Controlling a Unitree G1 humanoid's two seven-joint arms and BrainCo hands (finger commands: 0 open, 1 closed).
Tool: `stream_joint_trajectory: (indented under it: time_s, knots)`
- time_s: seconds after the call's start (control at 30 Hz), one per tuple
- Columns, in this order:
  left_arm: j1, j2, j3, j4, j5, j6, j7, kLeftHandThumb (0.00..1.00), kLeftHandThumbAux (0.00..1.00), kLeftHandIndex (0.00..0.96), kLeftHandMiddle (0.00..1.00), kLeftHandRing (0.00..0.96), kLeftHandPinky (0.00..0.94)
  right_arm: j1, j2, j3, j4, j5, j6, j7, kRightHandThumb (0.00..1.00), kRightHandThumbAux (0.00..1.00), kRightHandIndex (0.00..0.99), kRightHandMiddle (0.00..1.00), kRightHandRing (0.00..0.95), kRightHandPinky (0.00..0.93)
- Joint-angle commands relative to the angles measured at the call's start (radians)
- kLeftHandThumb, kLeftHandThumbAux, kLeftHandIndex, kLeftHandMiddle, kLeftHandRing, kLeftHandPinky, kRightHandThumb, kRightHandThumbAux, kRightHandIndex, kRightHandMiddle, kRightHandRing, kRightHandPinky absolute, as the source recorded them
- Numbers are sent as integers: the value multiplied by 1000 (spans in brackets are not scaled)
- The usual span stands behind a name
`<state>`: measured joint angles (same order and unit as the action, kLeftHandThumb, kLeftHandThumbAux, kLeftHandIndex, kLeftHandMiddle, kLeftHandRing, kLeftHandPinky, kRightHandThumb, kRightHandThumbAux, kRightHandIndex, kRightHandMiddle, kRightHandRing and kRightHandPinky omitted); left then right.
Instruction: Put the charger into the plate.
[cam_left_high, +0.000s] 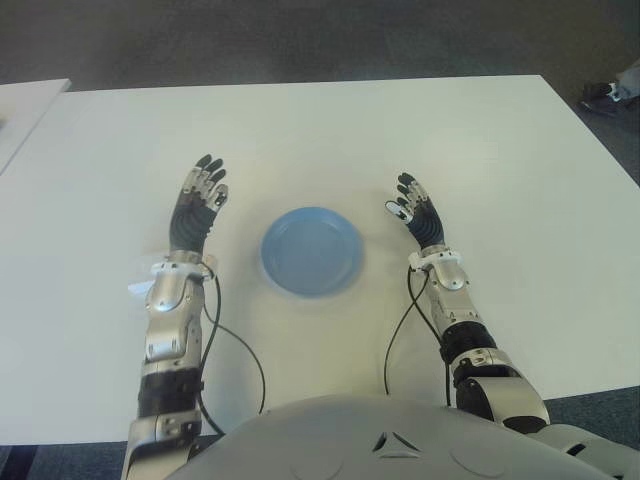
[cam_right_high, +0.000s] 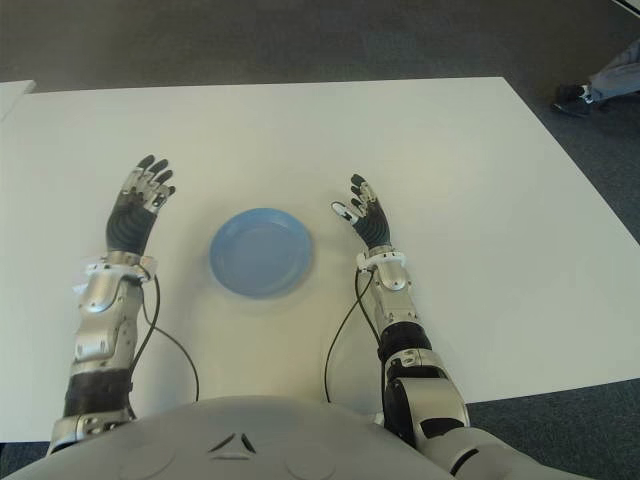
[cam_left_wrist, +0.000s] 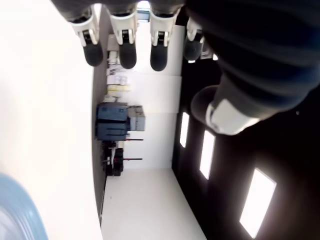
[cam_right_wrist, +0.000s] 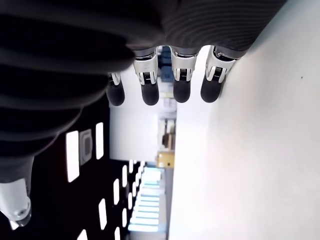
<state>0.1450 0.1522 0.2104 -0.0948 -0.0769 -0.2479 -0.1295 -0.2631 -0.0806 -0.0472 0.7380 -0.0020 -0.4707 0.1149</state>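
Plate: blue plate (cam_left_high: 311, 251) sits on the white table (cam_left_high: 330, 130), near the robot's torso, roughly midway between the two hands. Its dish is bare; nothing lies in it.
Charger: cannot be made out in any view. It is not in the plate, and in neither hand. I cannot tell where it is.
Left hand: left hand (cam_left_high: 196, 208) shows to the left of the plate, apart from it. Fingers (cam_left_wrist: 126, 50) extended and side by side in the wrist view, thumb held off to one side, nothing between them. An edge of the blue plate shows in a corner of that wrist view.
Right hand: right hand (cam_left_high: 417, 215) shows to the right of the plate, also apart from it. Fingers (cam_right_wrist: 181, 80) straight, lined up, loosely spaced; palm empty.
Cables: a dark cable (cam_left_high: 240, 355) trails from each forearm back towards the torso.
Surroundings: grey carpet beyond the table; a shoe (cam_left_high: 603, 92) at the far right edge of the floor.
Progress: judged at zero. No grasp, plate unfilled.
Left to do: pick up the charger, carry it over the plate, release.
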Motion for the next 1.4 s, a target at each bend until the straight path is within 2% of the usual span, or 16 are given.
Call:
stream_joint_trajectory:
  time_s: [0.03,0.13,0.23,0.33,0.47,0.53,0.6,0.67,0.83,1.07,1.27,1.4]
  knots:
    - [40,62,41,-43,149,-153,58,168,650,38,101,106,119,37,-2,14,21,-9,61,13,49,522,0,0,0,26]
    - [42,94,58,-27,185,-199,69,229,644,64,115,118,130,36,-3,17,19,-10,66,12,48,513,0,0,0,26]
    - [83,160,104,-42,286,-189,91,254,620,85,129,125,125,33,-3,17,20,-6,71,16,51,513,0,0,0,29]
    - [107,201,128,-43,360,-184,110,259,577,106,145,131,117,32,-2,18,19,-4,75,17,56,514,0,0,0,32]
    - [169,251,163,-128,491,-154,117,257,521,116,158,137,114,32,0,20,17,-3,80,18,59,514,0,0,0,33]
    - [207,277,179,-184,541,-124,92,261,495,116,160,137,114,32,1,21,15,-2,82,18,60,514,0,0,0,33]
    - [268,330,218,-301,573,-49,-12,282,460,107,147,125,104,34,1,22,10,-3,86,18,62,515,0,0,0,34]
    - [301,368,244,-361,589,0,-77,306,437,94,126,107,92,36,0,23,6,-3,91,18,63,516,0,0,0,32]
    - [327,428,287,-394,604,41,-133,358,391,54,71,64,72,37,0,25,-1,-3,96,17,64,520,0,0,0,30]
    - [319,517,328,-371,667,9,-126,400,277,4,6,6,16,35,-1,29,-1,-6,106,15,59,518,0,0,0,29]
    - [333,559,350,-363,762,-54,-77,397,181,0,0,0,1,32,-1,31,-3,-6,114,14,53,509,0,0,0,29]
    - [344,577,359,-363,791,-75,-80,393,136,0,0,0,0,33,-1,32,-7,-8,121,12,48,507,0,0,0,25]
